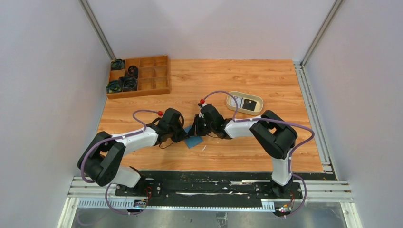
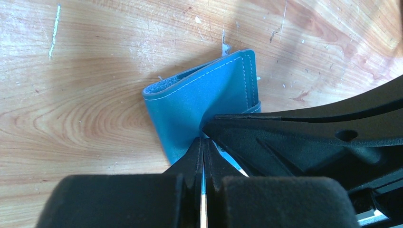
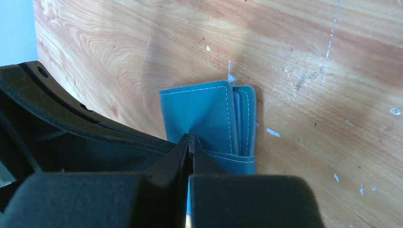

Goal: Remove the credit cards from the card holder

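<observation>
As the card holder (image 2: 204, 95) sits between them, left jaws and right jaws pinch it.

From above, left gripper (image 1: 186, 135) and right gripper (image 1: 196, 130) hide most of your card holder (image 1: 193, 142); what lies inside it, you cannot tell.

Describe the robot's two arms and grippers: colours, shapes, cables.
The left arm and right arm have white forearm shells between chunky black joints. A purple-grey cable with a red plug runs along each. The left gripper and right gripper are matte black.
</observation>
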`<state>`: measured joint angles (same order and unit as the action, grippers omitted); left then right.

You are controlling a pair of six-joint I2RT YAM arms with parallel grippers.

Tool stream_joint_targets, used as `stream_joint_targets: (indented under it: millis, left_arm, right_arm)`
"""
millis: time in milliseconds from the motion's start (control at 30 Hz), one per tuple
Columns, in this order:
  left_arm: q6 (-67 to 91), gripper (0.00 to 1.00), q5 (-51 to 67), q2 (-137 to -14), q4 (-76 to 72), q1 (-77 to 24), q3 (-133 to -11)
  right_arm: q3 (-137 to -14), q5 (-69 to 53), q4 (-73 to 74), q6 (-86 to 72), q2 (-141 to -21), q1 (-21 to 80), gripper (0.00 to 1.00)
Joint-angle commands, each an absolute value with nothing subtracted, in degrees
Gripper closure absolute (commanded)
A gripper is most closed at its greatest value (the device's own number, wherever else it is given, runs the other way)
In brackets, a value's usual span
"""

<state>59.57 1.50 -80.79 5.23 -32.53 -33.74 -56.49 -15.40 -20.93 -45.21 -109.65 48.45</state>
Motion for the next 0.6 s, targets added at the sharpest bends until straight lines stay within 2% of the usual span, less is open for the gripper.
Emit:
stream_joint_targets:
  millis: [0, 567]
  left_arm:
    - [58.6, 1.0, 2.91, -81.62, 6.9, -31.79, -33.65]
    - [54.03, 1.0, 7.26, -78.21, 13.8, -29.58, -38.77]
  right_arm:
    - [-52.92, -10.63, -15.97, -41.17, -115.89, 50.69, 1.0]
    - [-49.45, -6.38, -19.48, -36.5, -121.12, 50.99, 1.0]
